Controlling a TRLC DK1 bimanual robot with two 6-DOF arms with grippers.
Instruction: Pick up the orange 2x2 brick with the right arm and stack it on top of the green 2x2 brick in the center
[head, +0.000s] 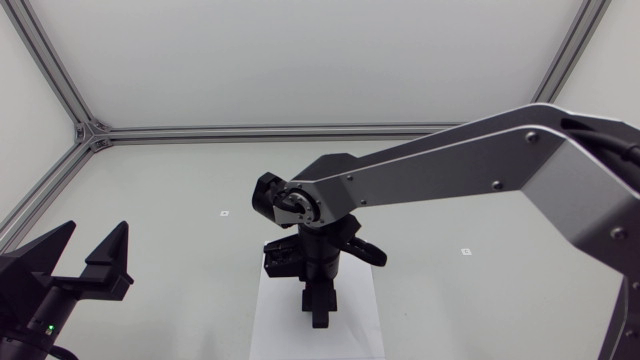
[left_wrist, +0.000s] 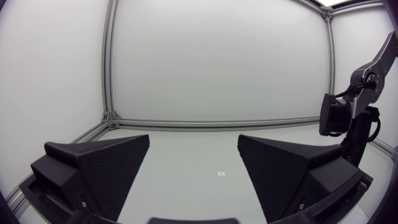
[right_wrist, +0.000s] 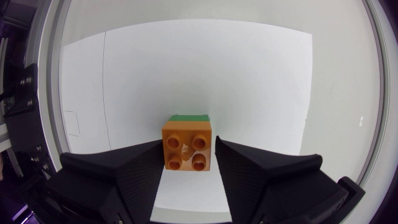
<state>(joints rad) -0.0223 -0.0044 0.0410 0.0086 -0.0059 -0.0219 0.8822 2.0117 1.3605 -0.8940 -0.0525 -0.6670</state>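
1. Right wrist view: black wedge-fingered right tool (right_wrist: 188, 146) clamped on orange plastic 2x2 brick (right_wrist: 186, 151), directly over green plastic 2x2 brick (right_wrist: 191, 117).
2. Align edges, press straight down, then release.
3. Matte black left tool (left_wrist: 193, 142) wide, near left.

A sheet (head: 275, 335) lies on the bench (head: 170, 180) at the middle of its near edge. On the sheet stands the bottom brick (right_wrist: 190, 117), and the top brick (right_wrist: 188, 151) sits squarely on it. The right gripper (right_wrist: 189, 140) comes down over the stack, one finger against each side of the top brick. The left gripper (head: 96, 236) is by the bench's near-left corner, well apart from the sheet, with its fingers spread. One small mark (head: 224, 213) lies on the bench left of the sheet, and another mark (head: 465, 250) lies right of it.
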